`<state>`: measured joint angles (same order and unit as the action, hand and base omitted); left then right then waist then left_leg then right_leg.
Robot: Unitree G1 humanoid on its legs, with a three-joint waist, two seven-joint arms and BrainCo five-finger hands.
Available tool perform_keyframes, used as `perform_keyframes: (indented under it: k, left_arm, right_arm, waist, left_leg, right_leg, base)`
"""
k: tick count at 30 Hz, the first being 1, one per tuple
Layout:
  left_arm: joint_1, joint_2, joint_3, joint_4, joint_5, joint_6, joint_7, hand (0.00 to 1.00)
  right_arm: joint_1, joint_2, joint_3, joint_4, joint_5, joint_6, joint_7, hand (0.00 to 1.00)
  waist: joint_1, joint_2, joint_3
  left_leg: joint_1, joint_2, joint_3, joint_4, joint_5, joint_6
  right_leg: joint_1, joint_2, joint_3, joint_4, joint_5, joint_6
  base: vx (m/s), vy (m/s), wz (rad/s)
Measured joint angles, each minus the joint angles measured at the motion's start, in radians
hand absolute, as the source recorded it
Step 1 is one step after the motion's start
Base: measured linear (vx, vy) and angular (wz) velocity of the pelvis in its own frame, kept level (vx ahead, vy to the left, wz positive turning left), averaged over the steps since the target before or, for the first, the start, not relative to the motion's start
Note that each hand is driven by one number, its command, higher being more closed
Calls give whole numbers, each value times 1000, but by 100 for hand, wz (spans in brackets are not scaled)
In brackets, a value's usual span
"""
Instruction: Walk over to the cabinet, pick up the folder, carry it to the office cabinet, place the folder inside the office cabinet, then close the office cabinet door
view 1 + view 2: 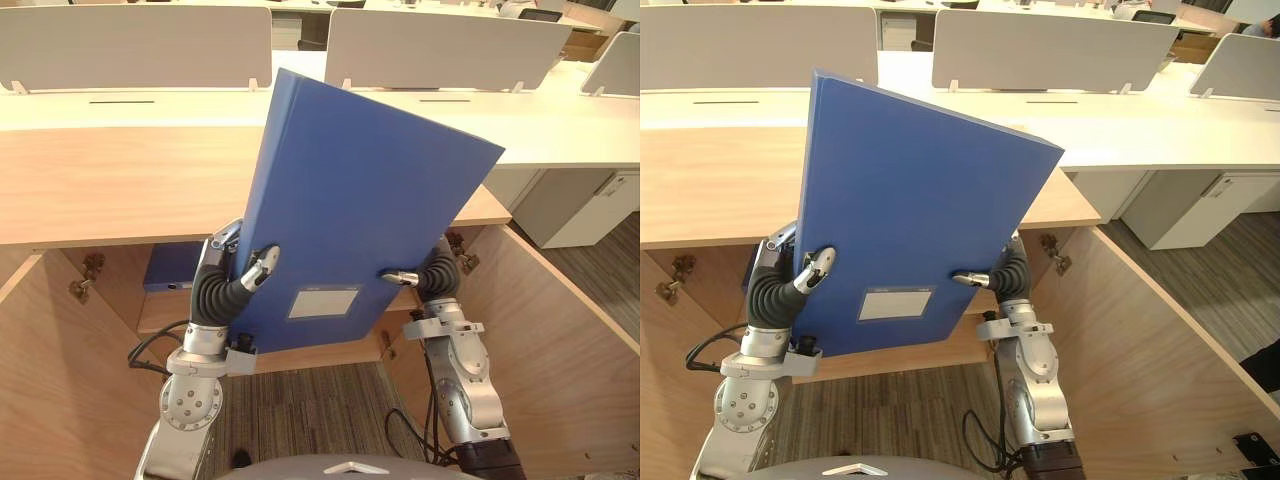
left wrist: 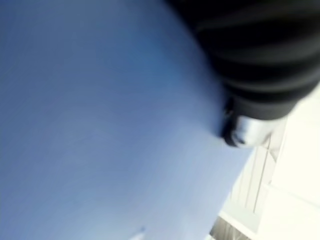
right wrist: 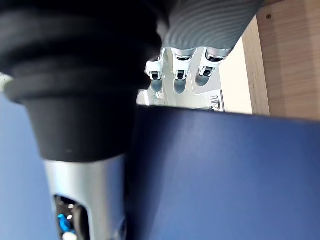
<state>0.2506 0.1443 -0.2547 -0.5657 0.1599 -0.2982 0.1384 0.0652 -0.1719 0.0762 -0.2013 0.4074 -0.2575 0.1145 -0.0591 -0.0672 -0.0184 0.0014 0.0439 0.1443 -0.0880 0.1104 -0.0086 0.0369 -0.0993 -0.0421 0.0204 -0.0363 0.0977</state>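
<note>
The tilted folder (image 1: pixel 360 210) is clamped by left hand (image 1: pixel 225 278) at its 8 o'clock, right hand (image 1: pixel 432 274) at 4. Eye views show thumbs (image 1: pixel 262 265) in front; right wrist view, fingers (image 3: pixel 180 75) behind.

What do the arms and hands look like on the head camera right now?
The left arm and right arm are silver-grey metal with round bolted joint housings. A dark ribbed cover wraps each wrist, and the left hand and right hand show silver thumbs.
</note>
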Motion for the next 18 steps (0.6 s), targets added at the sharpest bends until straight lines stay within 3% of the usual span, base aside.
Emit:
perform_keyframes:
  k: [14, 15, 18]
  left_arm:
    - [-4, 41, 19, 37, 49, 0, 9, 100]
    - [-4, 42, 23, 45, 51, 0, 11, 0]
    - [-4, 39, 41, 74, 61, 0, 11, 0]
  right_arm:
    - [1, -40, 59, 71, -2, 21, 58, 100]
    - [1, -40, 59, 71, -2, 20, 58, 100]
    - [1, -37, 60, 71, -4, 20, 57, 100]
  waist:
    - [2, -8, -33]
    - [2, -9, -33]
    - [3, -9, -34]
  left_leg:
    - [-18, 0, -3, 0, 5, -7]
    - [-18, 0, -3, 0, 5, -7]
    - [-17, 0, -3, 0, 6, -6]
  right_leg:
    - [-15, 0, 0, -3, 7, -10]
    - [-15, 0, 0, -3, 8, -11]
    - [-15, 1, 0, -3, 9, -11]
  base:
    - [-9, 4, 0]
    - [0, 0, 0]
    - [0, 0, 0]
